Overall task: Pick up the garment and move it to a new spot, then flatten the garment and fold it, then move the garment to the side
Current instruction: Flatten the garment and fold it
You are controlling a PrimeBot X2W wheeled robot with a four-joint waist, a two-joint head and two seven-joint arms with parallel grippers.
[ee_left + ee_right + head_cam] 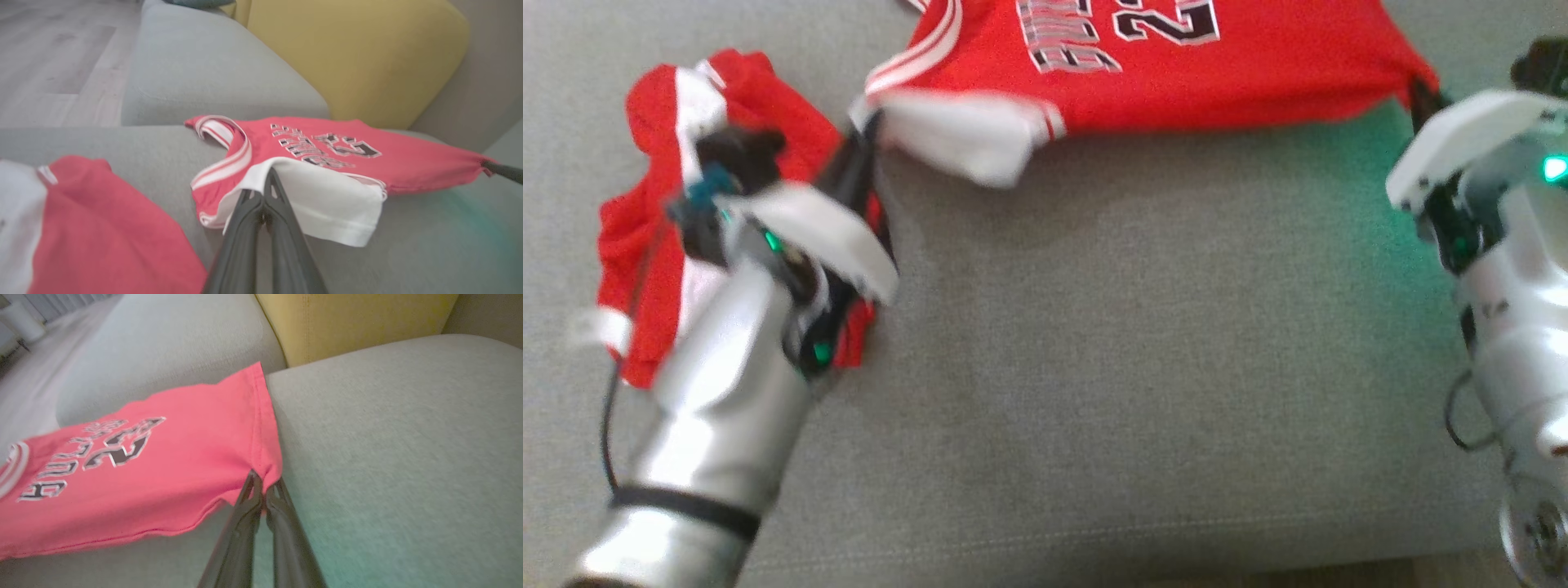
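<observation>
A: The left hand?
B: Pressed together, pinching the white armhole edge of the red fabric jersey with black lettering.
A: And the right hand?
B: Pinching its red hem corner; the jersey stretches between both, over the grey sofa cushion.

Jersey runs past the head view's top edge; its lettering is blurred.

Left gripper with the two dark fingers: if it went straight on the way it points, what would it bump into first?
The left gripper, shut on the white sleeve, would push first into the red basketball jersey it pinches. Behind that, probably the yellow fabric cushion, though depth is unclear.
</observation>
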